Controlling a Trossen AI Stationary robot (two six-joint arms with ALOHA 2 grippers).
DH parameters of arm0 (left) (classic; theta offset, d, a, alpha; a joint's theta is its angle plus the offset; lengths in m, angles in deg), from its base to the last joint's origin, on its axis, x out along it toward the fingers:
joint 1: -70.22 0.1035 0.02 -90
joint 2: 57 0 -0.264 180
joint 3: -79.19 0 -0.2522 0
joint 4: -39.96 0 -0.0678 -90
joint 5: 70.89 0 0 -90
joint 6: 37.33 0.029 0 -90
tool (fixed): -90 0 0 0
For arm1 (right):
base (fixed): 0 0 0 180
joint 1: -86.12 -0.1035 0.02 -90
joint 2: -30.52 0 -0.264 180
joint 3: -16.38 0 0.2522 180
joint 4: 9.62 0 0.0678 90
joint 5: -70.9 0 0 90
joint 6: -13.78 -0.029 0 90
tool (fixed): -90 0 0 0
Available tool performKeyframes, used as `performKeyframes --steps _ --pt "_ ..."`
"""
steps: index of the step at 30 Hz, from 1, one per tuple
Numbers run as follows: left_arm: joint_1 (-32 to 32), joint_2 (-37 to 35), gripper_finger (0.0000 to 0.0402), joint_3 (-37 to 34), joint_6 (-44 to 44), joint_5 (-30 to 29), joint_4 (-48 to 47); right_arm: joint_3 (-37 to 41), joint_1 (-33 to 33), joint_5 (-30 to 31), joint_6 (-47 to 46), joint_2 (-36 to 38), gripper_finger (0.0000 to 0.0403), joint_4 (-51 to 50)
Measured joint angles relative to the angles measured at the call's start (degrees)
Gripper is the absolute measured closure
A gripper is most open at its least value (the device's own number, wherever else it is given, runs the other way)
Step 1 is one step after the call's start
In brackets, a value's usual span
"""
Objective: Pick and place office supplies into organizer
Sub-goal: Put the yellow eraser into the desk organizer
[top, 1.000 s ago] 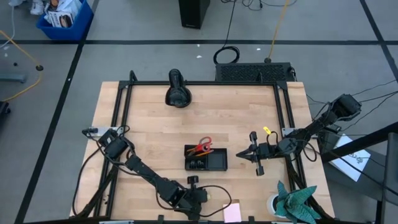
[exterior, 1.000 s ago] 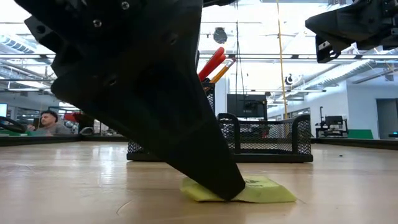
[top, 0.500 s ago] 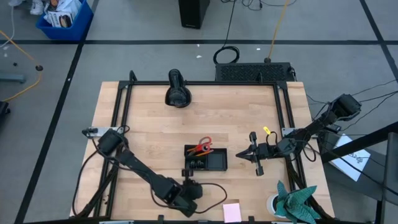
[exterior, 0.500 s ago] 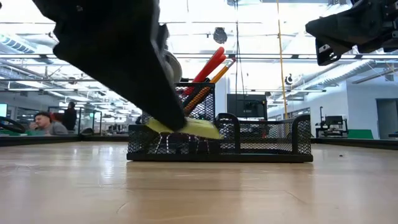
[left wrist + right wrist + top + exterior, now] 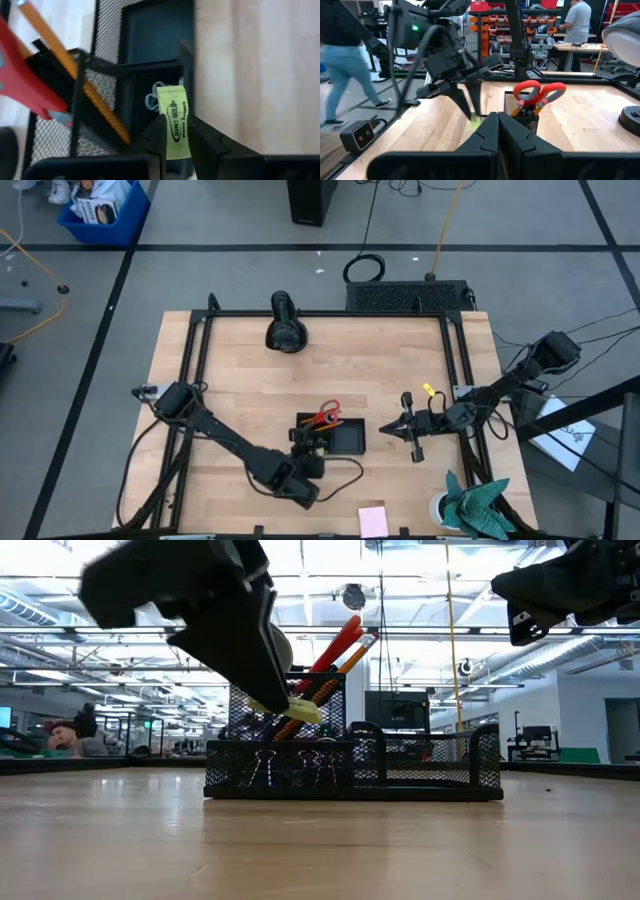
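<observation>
The organizer (image 5: 331, 434) is a black mesh tray with a taller cup holding red-handled scissors (image 5: 338, 643) and orange pencils (image 5: 60, 55). Binder clips (image 5: 151, 101) lie in its low compartment. My left gripper (image 5: 306, 458) is at the organizer's near left corner, shut on a small yellow eraser (image 5: 173, 112) that shows in the low view as eraser (image 5: 291, 708) above the tray's low wall. My right gripper (image 5: 385, 427) waits shut just right of the organizer. The pink sticky-note pad (image 5: 372, 521) lies flat at the near edge. My left gripper (image 5: 175, 124) pinches the yellow eraser by its long sides at one end (image 5: 176, 137), and the printed other end sticks out past the fingertips. In the low view the fingers (image 5: 245, 650) slant down from above. The eraser is lifted clear, over the organizer's clip compartment.
A black cylindrical device (image 5: 286, 321) lies near the far edge. A teal plant in a white pot (image 5: 472, 500) sits at the near right corner. A small yellow thing (image 5: 430, 390) lies by the right arm. People move in the room behind.
My left gripper, shut on the yellow eraser, rose from the table near the near edge and moved toward the far edge to the organizer. The eraser, flat on the wood a second ago, is now lifted clear above the tray's low wall.
</observation>
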Motion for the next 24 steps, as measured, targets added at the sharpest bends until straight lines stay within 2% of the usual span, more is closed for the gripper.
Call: performKeyframes --steps 7,11,21,24 --pt "1.9 0.0 0.0339 0.1 0.7 -1.5 -1.6 0.0 0.0 0.0 0.0 0.0 0.0403 0.0" --pt "3.3 0.2 0.0339 -0.5 -1.9 1.4 -2.2 0.0 0.0 0.0 0.0 0.0 0.0403 -0.2" --pt "4.1 0.3 0.0338 -1.3 -5.6 4.0 -2.2 0.0 0.0 0.1 -1.5 0.0 0.0403 -0.5" --pt "4.0 0.3 0.0326 -1.3 -5.8 4.7 -2.2 0.0 0.0 0.1 -1.5 0.0 0.0403 -0.5"
